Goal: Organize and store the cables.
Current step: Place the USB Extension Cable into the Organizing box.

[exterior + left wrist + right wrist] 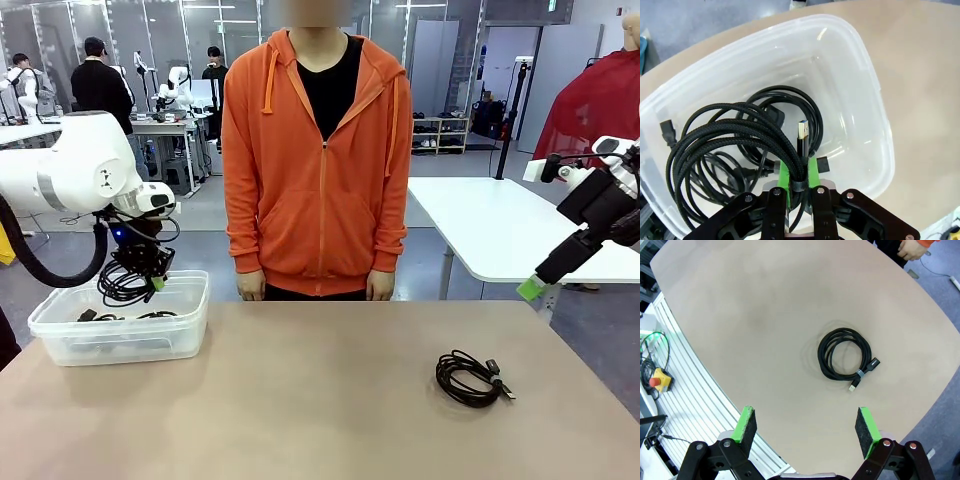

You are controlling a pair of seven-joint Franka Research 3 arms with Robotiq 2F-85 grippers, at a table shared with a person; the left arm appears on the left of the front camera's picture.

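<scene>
L arm is bent in from the left, with the L gripper [799, 172] pointed down over the bin [190, 300] at the far-left of the worktop [300, 420]. The pads are clamped on a braided cable [715, 145], gripped at its tie. The coil hangs under the gripper, just above the bin's inside. Its USB plug [803, 136] points away from the gripper, toward the bin floor. More cables [790, 102] are seen lying flat on the bin floor under it.

R arm is held in from the right, raised off the worktop near its far-right corner, and tilted down and to the left. R gripper [805, 427] is held apart, w/ nothing between the pads.

One loose cable [468, 378] is laid flat on the worktop at near right, well apart from both grippers. Its plug ends stick out to the right of the coil.

Worktop is tan, matte, w/ rounded edges. A person [315, 150] in an orange hoodie is stood at the far side, arms down. A white table [500, 220] and grey floor are seen behind.
</scene>
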